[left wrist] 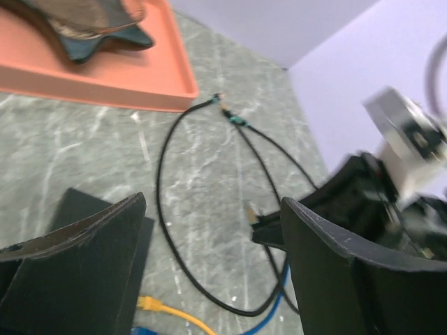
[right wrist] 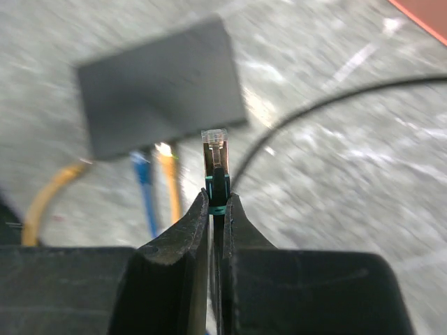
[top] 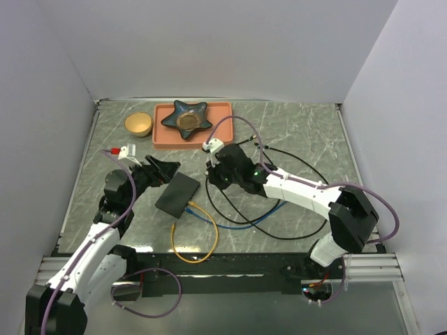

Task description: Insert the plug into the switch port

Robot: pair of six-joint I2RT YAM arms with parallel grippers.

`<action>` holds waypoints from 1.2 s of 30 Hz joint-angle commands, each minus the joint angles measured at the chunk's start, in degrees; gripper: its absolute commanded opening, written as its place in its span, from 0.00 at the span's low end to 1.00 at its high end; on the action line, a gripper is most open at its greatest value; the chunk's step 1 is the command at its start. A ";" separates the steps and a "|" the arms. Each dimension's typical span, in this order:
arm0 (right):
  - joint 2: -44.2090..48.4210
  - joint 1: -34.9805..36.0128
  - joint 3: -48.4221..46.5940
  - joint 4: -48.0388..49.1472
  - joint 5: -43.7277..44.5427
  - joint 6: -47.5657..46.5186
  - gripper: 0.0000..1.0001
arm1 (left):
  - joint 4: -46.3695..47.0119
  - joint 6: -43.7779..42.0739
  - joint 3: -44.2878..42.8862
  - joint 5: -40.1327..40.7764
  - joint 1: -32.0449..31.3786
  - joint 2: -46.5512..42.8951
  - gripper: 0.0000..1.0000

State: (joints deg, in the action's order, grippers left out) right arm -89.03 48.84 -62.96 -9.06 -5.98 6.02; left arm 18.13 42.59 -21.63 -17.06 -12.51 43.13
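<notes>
Here the marbled surface carries the switch port left of centre in the top view. The left claw gapes wide over its upper edge. The right claw, just right of the port, pinches the plug, which is clear of the sockets. A yellow cable and a blue cable are already seated.

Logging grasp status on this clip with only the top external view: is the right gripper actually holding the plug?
Observer: Yes; the right wrist view shows the right gripper shut on the plug, clear tip sticking out.
Operator: Inserted yet?
Observer: No; the switch port lies ahead, apart from it, a blue cable and a yellow cable running into its facing side.
Operator: And the other arm?
Observer: Left wrist view shows the left gripper open, holding nothing.
</notes>
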 commanded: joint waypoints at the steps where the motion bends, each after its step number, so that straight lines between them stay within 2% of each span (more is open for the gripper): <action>1: 2.73 2.92 0.29 -5.09 15.37 -8.21 0.00 | -4.33 -2.68 -2.98 3.97 0.56 2.82 0.84; 4: 1.68 6.08 0.56 -5.79 21.07 -10.85 0.00 | -6.26 -3.82 -4.74 1.68 1.78 6.34 0.85; 9: -1.49 12.32 0.56 -5.53 25.31 -17.44 0.00 | -8.29 -4.80 -5.97 -0.34 4.16 12.22 0.85; 16: -4.22 14.35 0.47 -4.13 22.86 -22.01 0.00 | -4.24 -4.27 -4.39 -11.31 10.57 17.94 0.86; 20: -4.48 14.44 0.29 -4.12 21.10 -22.46 0.00 | -3.46 -4.80 -4.39 -13.52 11.54 20.85 0.86; 26: -6.15 14.35 -1.29 -4.65 18.90 -21.59 0.00 | -2.57 -5.23 -3.95 -14.58 12.34 21.73 0.84; 36: -11.51 13.39 -6.29 -5.79 16.00 -19.73 0.00 | -2.93 -5.50 -3.60 -10.71 12.25 25.33 0.82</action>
State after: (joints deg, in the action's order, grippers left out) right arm -98.96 63.09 -64.64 -15.42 11.75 -14.63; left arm 13.06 38.11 -25.39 -28.64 -0.45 66.26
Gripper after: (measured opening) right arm 0.100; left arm 0.820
